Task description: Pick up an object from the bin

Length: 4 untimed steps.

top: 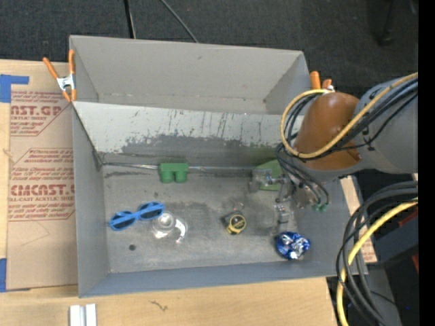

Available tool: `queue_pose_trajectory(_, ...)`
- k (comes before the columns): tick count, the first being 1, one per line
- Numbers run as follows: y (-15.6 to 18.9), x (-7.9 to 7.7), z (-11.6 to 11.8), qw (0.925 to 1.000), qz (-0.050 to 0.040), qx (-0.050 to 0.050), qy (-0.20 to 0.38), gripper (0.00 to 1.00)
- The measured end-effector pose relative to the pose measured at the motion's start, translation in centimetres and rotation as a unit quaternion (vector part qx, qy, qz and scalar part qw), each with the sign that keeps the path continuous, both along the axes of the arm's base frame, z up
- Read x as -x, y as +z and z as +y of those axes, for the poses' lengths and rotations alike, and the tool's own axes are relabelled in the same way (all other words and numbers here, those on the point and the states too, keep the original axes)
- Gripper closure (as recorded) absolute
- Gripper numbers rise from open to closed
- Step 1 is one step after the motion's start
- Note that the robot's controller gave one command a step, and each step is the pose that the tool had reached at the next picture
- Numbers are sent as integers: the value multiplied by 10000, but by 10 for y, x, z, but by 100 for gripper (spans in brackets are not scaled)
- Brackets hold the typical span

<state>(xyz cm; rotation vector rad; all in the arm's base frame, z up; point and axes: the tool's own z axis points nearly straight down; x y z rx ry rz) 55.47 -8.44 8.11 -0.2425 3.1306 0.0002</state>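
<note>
Pick not done yet, by the look of it. Pincer (pixel 282 209) is low in the grey bin (pixel 204 80), well right of the green block (pixel 173 172) and a bit lower in the view. Cannot tell how far open it is: cables and wrist hardware clutter it. Nothing is visibly held.

Loose things, all placed off the green block:
- blue-and-white crumpled wrapper ball (pixel 292 245): far right and down, near the bin's front right corner, just below the pincer, apart from it.
- small black-and-yellow round thing (pixel 236 223): right and down, near the pincer's left side, not touching.
- blue sunglasses (pixel 138 216): down and slightly left.
- clear plastic piece (pixel 166 227): straight down, touching or just beside the sunglasses.
- pale green item (pixel 268 168): level with the block, far right, partly hidden by the wrist.

Likely target is the wrapper ball or the round thing; cannot tell which. Judgement: early stage, approach or descent. Left to do: close on one thing, lift it clear of the bin.
</note>
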Motion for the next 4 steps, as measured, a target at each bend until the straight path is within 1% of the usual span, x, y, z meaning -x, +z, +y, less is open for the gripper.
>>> queue_pose_trajectory(1,5,48,-71,9963,-99,23,858,0)
queue_pose_trajectory(2,-6,69,-70,9876,-23,9,1568,0)
queue_pose_trajectory(3,-7,70,-69,9876,-12,4,1568,100)
queue_pose_trajectory(4,150,63,-72,9875,-39,23,1573,100)
